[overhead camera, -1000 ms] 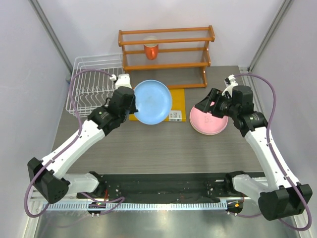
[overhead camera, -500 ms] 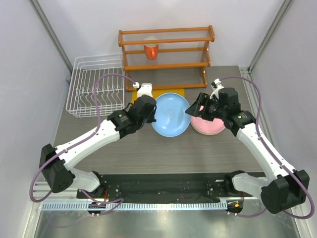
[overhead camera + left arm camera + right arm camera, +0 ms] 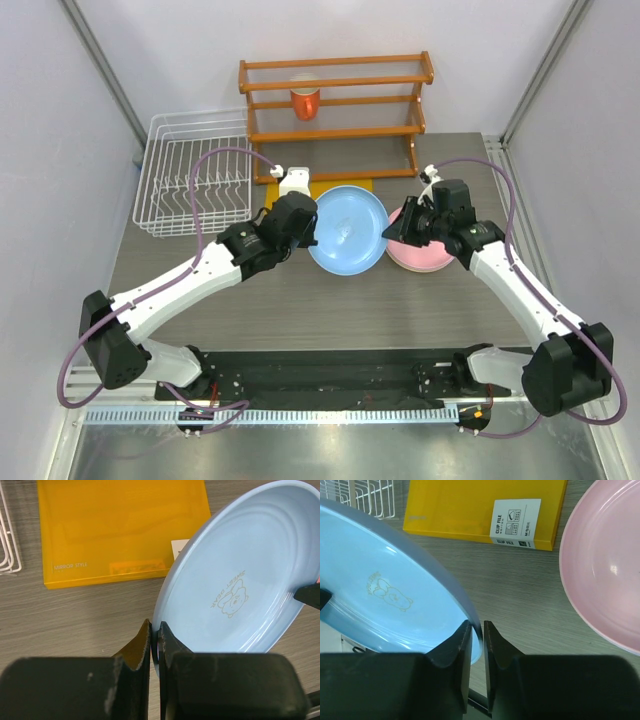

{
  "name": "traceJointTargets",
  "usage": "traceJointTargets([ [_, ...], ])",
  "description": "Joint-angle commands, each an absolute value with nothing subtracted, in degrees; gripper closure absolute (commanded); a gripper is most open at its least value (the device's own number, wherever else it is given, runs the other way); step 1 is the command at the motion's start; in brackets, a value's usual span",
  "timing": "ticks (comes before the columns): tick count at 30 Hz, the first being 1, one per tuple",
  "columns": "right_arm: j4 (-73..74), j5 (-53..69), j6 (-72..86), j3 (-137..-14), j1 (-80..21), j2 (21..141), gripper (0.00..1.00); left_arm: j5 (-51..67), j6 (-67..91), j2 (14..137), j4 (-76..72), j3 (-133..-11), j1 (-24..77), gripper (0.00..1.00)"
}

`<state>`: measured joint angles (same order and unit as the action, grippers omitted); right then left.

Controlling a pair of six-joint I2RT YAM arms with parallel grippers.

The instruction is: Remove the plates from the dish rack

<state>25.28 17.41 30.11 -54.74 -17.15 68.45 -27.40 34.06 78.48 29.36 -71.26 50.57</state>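
Observation:
The light blue plate [image 3: 345, 228] hangs tilted over the middle of the table, held at both sides. My left gripper [image 3: 312, 232] is shut on its left rim [image 3: 159, 630]. My right gripper [image 3: 390, 228] has closed on the opposite rim, which passes between its jaws [image 3: 477, 630]. A bear print shows on the plate's face [image 3: 227, 595] and again in the right wrist view [image 3: 390, 594]. A pink plate [image 3: 425, 260] lies flat on the table under my right arm [image 3: 605, 565]. The white wire dish rack [image 3: 190, 180] stands at the back left with no plates showing in it.
A yellow clip file [image 3: 120, 525] lies flat behind the blue plate, between rack and shelf [image 3: 470, 505]. The orange wooden shelf rack [image 3: 335, 100] stands at the back with an orange cup [image 3: 305, 103] on it. Rack wires [image 3: 370, 497] edge the right wrist view.
My left arm carried the blue plate rightward from beside the rack to the table's middle. My right gripper left the pink plate, moved left and closed on the blue plate's right rim.

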Motion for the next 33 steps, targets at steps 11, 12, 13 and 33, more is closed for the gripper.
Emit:
traceJointTargets([
  [11,19.8,21.8,30.8,-53.0,-17.4,70.7,0.75,-25.1,34.5,76.7,24.1,-73.0,51.0,1.00],
  [12,19.8,21.9,30.7,-53.0,-17.4,70.9,0.78,-25.0,34.5,76.7,24.1,-73.0,51.0,1.00],
  [13,19.7,21.7,30.6,-52.9,-17.4,71.0,0.80,-25.0,34.7,76.6,24.0,-72.9,51.0,1.00],
  [33,28.6,12.8,29.0,-55.8,1.7,72.4,0.99,-41.9,33.0,72.2,31.6,-66.3,51.0,0.14],
])
